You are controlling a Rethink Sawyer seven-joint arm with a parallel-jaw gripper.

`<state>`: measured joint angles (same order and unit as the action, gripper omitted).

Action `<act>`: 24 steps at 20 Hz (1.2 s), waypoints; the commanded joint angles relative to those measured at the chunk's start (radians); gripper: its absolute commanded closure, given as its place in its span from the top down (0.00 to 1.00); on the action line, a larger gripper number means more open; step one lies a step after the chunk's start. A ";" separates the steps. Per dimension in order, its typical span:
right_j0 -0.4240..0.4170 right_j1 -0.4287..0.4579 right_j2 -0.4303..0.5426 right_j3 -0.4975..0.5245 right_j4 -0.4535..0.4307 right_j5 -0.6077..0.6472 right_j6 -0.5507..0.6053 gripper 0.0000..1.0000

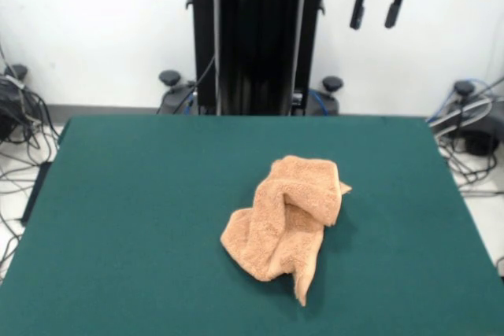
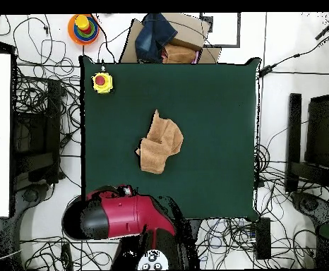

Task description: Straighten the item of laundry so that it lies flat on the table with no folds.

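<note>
The light orange-tan towel [image 1: 288,213] lies crumpled and folded over itself on the dark green table [image 1: 142,210], a little right of the middle in the front view. It also shows in the overhead view [image 2: 160,142], bunched near the middle of the table [image 2: 217,113]. My gripper [image 1: 376,7] hangs high at the top right of the front view, above the table's far edge, well clear of the towel. Its two black fingers [image 1: 358,5] stand apart, open and empty. In the overhead view only the red arm [image 2: 125,215] shows, at the table's lower edge.
A yellow box with a red button [image 2: 102,82] sits on the table's corner at the upper left of the overhead view. The black pedestal [image 1: 256,37] stands behind the far edge. Cables and boxes lie on the floor around the table.
</note>
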<state>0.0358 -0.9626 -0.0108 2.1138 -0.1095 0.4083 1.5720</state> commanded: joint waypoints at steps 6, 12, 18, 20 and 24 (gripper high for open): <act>-0.013 0.019 0.007 -0.011 -0.022 0.026 0.127 1.00; -0.048 0.103 -0.012 -0.073 -0.080 -0.047 0.099 1.00; -0.105 0.201 0.017 -0.141 -0.148 -0.133 0.061 1.00; -0.115 0.236 0.020 -0.168 -0.175 -0.154 0.055 1.00; -0.128 0.275 0.025 -0.203 -0.208 -0.179 0.059 1.00</act>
<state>-0.0710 -0.7986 -0.0117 1.9967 -0.2401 0.3028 1.5722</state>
